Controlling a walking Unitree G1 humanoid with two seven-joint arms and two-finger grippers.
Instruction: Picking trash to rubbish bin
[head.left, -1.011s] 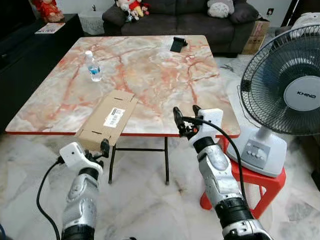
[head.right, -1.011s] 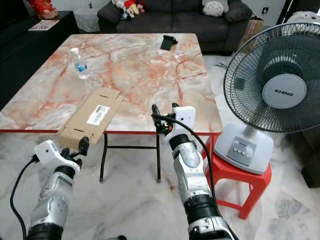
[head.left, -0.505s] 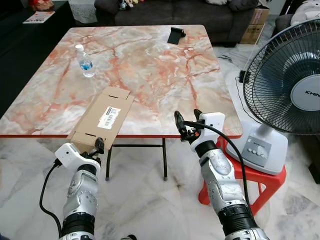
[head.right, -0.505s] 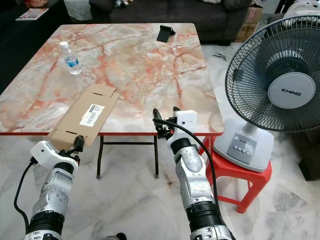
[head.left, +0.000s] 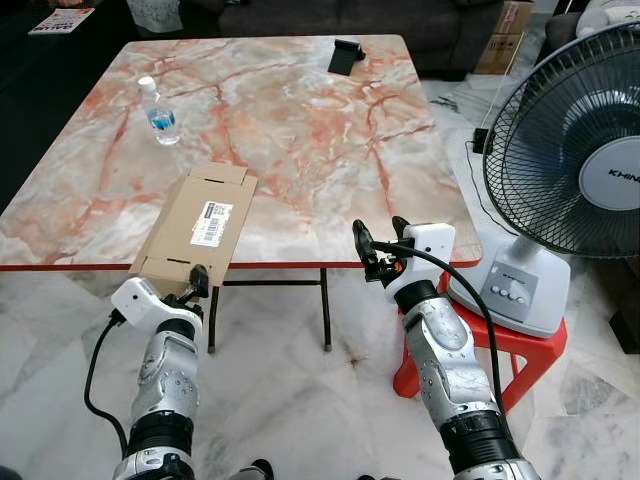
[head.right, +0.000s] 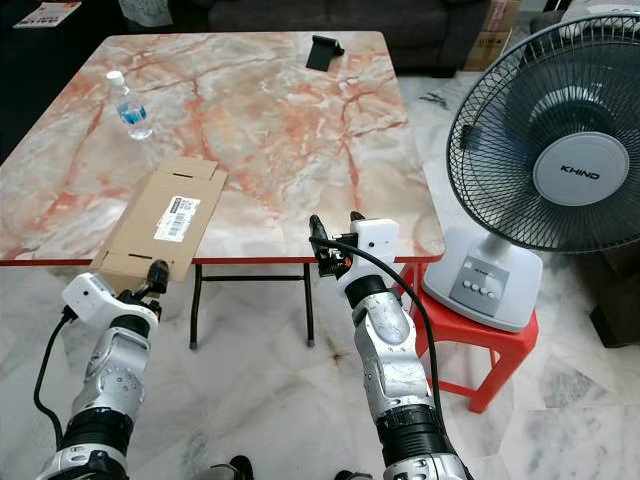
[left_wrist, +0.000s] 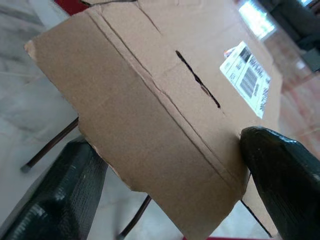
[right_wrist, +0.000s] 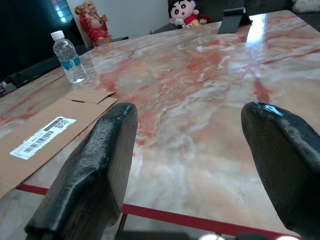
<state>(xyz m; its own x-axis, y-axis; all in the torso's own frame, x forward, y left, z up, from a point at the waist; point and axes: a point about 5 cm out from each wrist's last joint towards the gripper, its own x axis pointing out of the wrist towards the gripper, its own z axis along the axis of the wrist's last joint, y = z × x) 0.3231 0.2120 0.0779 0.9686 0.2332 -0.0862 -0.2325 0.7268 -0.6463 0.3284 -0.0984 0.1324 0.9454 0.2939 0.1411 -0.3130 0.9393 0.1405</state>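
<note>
Left eye view: flattened cardboard box (head.left: 192, 225) lying flat on the marble-patterned table (head.left: 300, 130), near the front left edge, its near end jutting out past the red rim, white barcode label (head.left: 212, 210) facing up. Left gripper (head.left: 197, 281) hovering just at that overhanging end, held up from below the table edge; in the left wrist view, black fingers (left_wrist: 280, 170) standing wide apart on either side of the cardboard's near corner, one finger seeming to touch the cardboard's edge, not closing on it. Right gripper (head.left: 377, 238) being held up in front of the table's front right edge, fingers spread apart and holding nothing, pointing across the tabletop in the right wrist view. Farther back on the table, well apart from the box, small water bottle (head.left: 158, 98) with blue label standing upright near the left side. Dark phone stand (head.left: 346, 55) sitting at the far edge. Off to the right of the table, large dark fan (head.left: 585, 150) with a white base standing on a red plastic stool (head.left: 500, 345). Pale marble floor (head.left: 300, 400) underneath everything. Dark sofa (head.right: 300, 12) running along behind the far side of the table.
</note>
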